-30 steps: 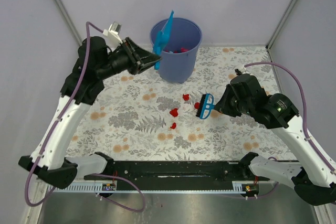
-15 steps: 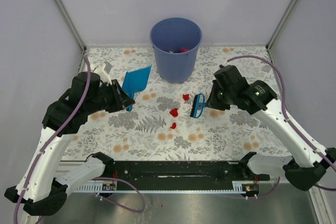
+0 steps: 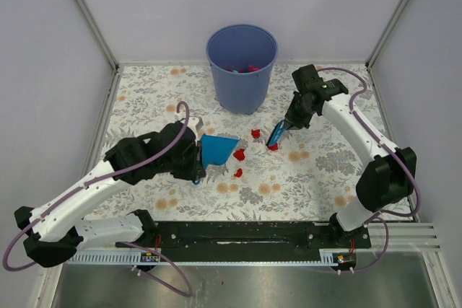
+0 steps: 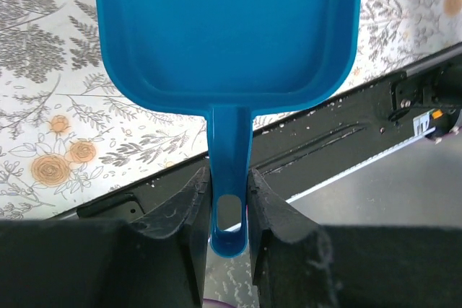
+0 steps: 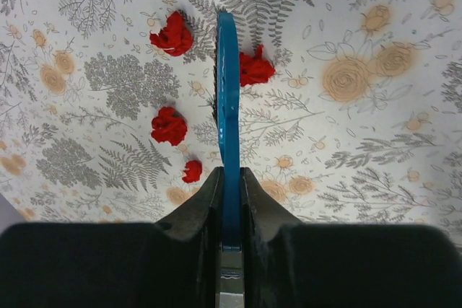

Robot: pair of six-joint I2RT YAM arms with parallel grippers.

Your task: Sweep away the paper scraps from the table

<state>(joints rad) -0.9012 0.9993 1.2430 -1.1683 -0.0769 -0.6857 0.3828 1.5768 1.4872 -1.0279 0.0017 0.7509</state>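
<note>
Several red paper scraps point(image 3: 239, 154) lie on the flower-print table point(image 3: 317, 174) in front of the bin; the right wrist view shows them point(image 5: 169, 125) on both sides of the brush. My left gripper point(image 3: 195, 165) point(image 4: 229, 203) is shut on the handle of the blue dustpan point(image 3: 218, 148) point(image 4: 227, 34), whose mouth faces the scraps from the left. My right gripper point(image 3: 291, 119) point(image 5: 230, 200) is shut on the blue brush point(image 3: 278, 135) point(image 5: 228, 99), held edge-on with its bristle end down among the scraps; one scrap point(image 5: 255, 67) lies just to its right.
A blue bin point(image 3: 242, 70) with red bits inside stands at the back middle. The black slotted rail point(image 3: 238, 232) point(image 4: 310, 142) runs along the near edge. Grey walls and metal frame posts close in the table on three sides.
My left arm swung the dustpan from the bin rim down to the table, left of the scraps. My right arm moved the brush back and left to the scraps' right side.
</note>
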